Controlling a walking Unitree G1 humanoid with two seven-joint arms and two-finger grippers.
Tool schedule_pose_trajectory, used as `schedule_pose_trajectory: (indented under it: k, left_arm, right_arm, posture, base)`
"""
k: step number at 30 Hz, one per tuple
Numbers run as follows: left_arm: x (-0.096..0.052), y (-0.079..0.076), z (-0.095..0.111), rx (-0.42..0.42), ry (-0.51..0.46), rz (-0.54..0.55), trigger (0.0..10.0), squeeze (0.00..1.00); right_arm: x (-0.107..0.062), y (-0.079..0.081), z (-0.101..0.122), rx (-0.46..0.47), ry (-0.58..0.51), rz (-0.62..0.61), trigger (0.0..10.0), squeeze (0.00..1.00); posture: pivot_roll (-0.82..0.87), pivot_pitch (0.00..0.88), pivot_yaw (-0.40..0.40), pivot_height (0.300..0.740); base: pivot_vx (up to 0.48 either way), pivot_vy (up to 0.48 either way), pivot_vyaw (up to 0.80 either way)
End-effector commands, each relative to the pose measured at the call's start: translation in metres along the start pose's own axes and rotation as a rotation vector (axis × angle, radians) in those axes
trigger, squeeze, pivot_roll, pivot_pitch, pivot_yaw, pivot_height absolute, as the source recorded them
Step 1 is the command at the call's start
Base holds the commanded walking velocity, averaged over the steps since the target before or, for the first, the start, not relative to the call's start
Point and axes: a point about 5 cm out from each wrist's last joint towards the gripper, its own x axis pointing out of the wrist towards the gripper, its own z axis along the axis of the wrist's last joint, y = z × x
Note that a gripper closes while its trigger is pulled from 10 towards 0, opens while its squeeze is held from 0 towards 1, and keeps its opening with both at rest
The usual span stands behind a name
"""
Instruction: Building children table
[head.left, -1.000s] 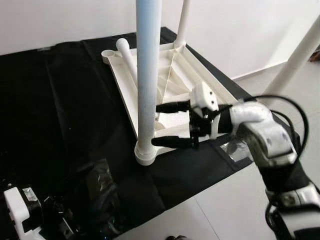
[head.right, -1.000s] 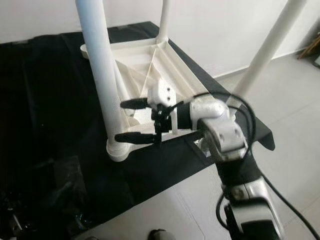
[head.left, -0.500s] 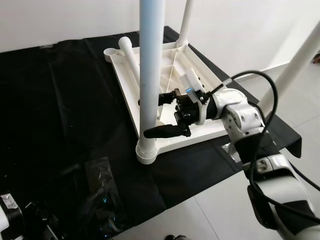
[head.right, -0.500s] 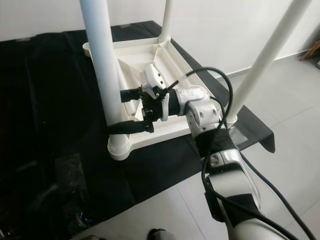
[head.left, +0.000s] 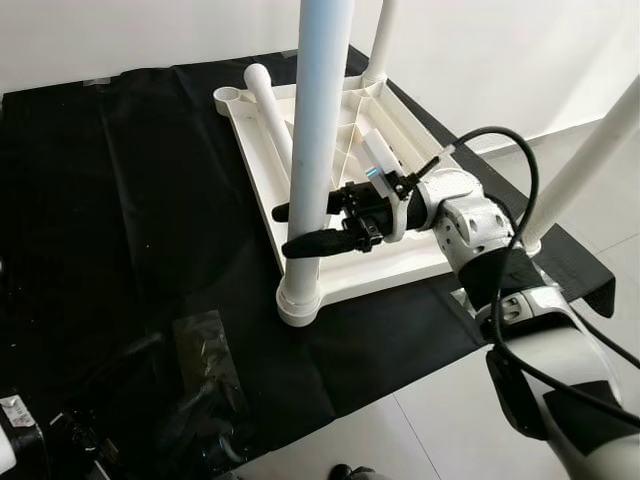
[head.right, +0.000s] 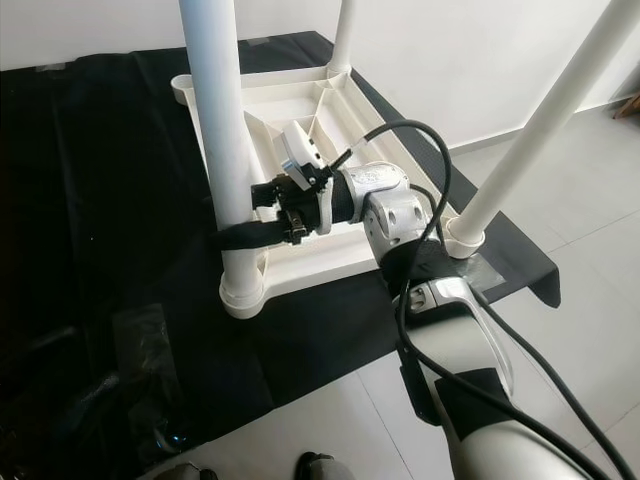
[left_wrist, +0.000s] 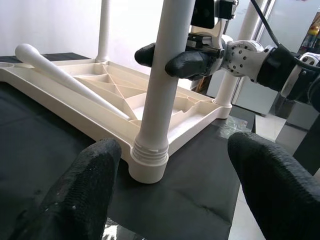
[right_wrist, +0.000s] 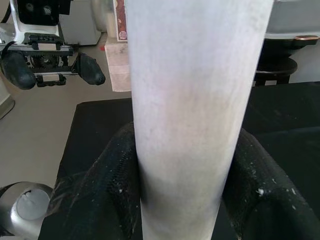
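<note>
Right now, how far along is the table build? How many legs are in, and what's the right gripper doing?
Three legs stand upright in corner sockets of the upturned tabletop. The right gripper is closed around the near leg, just above its socket; whether that leg is fully seated cannot be told. The fourth leg lies loose on the tabletop beside the empty far corner socket, so it is left to fit. The left gripper is open, low, facing the near leg.

Right hand (right_wrist: 182, 190) apparently clasps the white table leg (right_wrist: 192, 100).
</note>
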Motion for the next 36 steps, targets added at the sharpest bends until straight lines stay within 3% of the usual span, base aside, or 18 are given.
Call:
schedule_pose_trajectory:
  k: [1, 2, 3, 4, 5, 6, 7, 8, 10, 12, 18, 22, 23, 24, 26, 30, 33, 36]
  left_arm:
    - [0.0, -0.002, 0.003, 0.007, 0.012, -0.012, 10.0, 0.0]
    - [0.0, -0.002, 0.003, 0.006, 0.012, -0.014, 10.0, 0.0]
    - [0.001, -0.001, 0.002, 0.005, 0.01, -0.015, 10.0, 0.0]
    - [0.001, -0.001, 0.002, 0.005, 0.01, -0.015, 10.0, 0.0]
    - [0.001, -0.001, 0.001, 0.004, 0.01, -0.016, 10.0, 0.0]
    - [0.002, 0.0, 0.001, 0.001, 0.008, -0.019, 10.0, 0.0]
    - [0.002, 0.0, 0.001, 0.001, 0.008, -0.019, 10.0, 0.0]
    - [0.005, 0.002, 0.0, 0.0, 0.002, -0.027, 10.0, 0.0]
    - [0.006, 0.003, -0.001, 0.0, 0.0, -0.029, 10.0, 0.0]
    - [0.008, 0.005, -0.003, -0.001, -0.003, -0.041, 10.0, 0.0]
    - [0.015, 0.011, -0.005, 0.005, -0.019, -0.066, 10.0, 0.0]
    - [0.016, 0.014, -0.004, 0.012, -0.027, -0.065, 10.0, 0.0]
    - [0.018, 0.014, -0.005, 0.012, -0.029, -0.066, 10.0, 0.0]
    - [0.018, 0.014, -0.006, 0.011, -0.031, -0.067, 10.0, 0.0]
    - [0.019, 0.013, -0.007, 0.01, -0.032, -0.068, 10.0, 0.0]
    - [0.021, 0.014, -0.007, 0.009, -0.039, -0.07, 10.0, 0.0]
    - [0.021, 0.014, -0.007, 0.009, -0.039, -0.07, 10.0, 0.0]
    - [0.021, 0.013, -0.006, 0.01, -0.04, -0.07, 10.0, 0.0]
  right_arm:
    - [-0.006, -0.001, 0.002, -0.025, 0.003, -0.01, 0.0, 0.0]
    - [-0.008, 0.001, -0.003, -0.034, 0.016, -0.062, 0.0, 0.0]
    - [-0.008, 0.007, -0.015, -0.036, 0.047, -0.211, 0.0, 0.0]
    - [-0.008, 0.007, -0.015, -0.036, 0.047, -0.211, 0.0, 0.0]
    - [-0.002, 0.009, -0.023, 0.009, 0.065, -0.336, 0.0, 0.0]
    - [0.011, 0.013, -0.045, 0.051, 0.156, -0.686, 0.0, 0.0]
    - [0.011, 0.013, -0.045, 0.051, 0.156, -0.686, 0.0, 0.0]
    - [0.02, 0.053, -0.069, 0.199, 0.226, -1.003, 0.0, 0.0]
    - [0.021, 0.064, -0.072, 0.236, 0.233, -1.048, 0.0, 0.0]
    - [0.033, 0.075, -0.072, 0.21, 0.236, -1.024, 0.0, 0.0]
    - [0.042, 0.056, -0.065, 0.18, 0.191, -1.082, 0.0, 0.0]
    - [0.046, 0.054, -0.058, 0.19, 0.168, -1.079, 0.5, 0.0]
    - [0.05, 0.056, -0.045, 0.185, 0.137, -1.062, 10.0, 0.0]
    - [0.053, 0.056, -0.034, 0.19, 0.078, -0.998, 10.0, 1.0]
    - [0.055, 0.055, -0.027, 0.19, 0.035, -0.946, 10.0, 1.0]
    - [0.054, 0.048, 0.006, 0.024, -0.092, -0.535, 10.0, 1.0]
    - [0.052, 0.048, 0.009, -0.004, -0.092, -0.488, 10.0, 1.0]
    - [0.048, 0.046, 0.011, -0.064, -0.072, -0.342, 10.0, 1.0]
  posture:
    - [0.15, 0.214, -0.101, 0.74]
    - [0.14, 0.211, -0.101, 0.74]
    - [0.13, 0.206, -0.105, 0.74]
    - [0.13, 0.206, -0.105, 0.74]
    - [0.13, 0.206, -0.104, 0.74]
    - [0.11, 0.205, -0.099, 0.74]
    - [0.11, 0.205, -0.099, 0.74]
    - [0.11, 0.202, -0.089, 0.74]
    - [0.11, 0.202, -0.089, 0.74]
    - [0.09, 0.192, -0.073, 0.74]
    - [0.09, 0.151, -0.063, 0.74]
    - [0.08, 0.15, -0.063, 0.74]
    - [0.08, 0.15, -0.064, 0.74]
    - [0.06, 0.153, -0.067, 0.74]
    - [0.06, 0.153, -0.067, 0.74]
    - [0.05, 0.151, -0.072, 0.74]
    - [0.05, 0.151, -0.072, 0.74]
    - [0.06, 0.153, -0.068, 0.74]
  base:
    - [0.0, 0.0, 0.0]
    - [0.0, 0.0, 0.0]
    - [0.0, 0.0, 0.0]
    - [0.0, 0.0, 0.0]
    - [0.0, 0.0, 0.0]
    - [0.0, 0.0, 0.0]
    - [0.0, 0.0, 0.0]
    - [0.0, 0.0, 0.0]
    - [0.0, 0.0, 0.0]
    - [0.0, 0.0, 0.0]
    - [0.0, 0.0, 0.0]
    - [0.0, 0.0, 0.0]
    - [0.0, 0.0, 0.0]
    - [0.0, 0.0, 0.0]
    - [0.0, 0.0, 0.0]
    - [0.0, 0.0, 0.0]
    - [0.0, 0.0, 0.0]
    - [0.0, 0.0, 0.0]
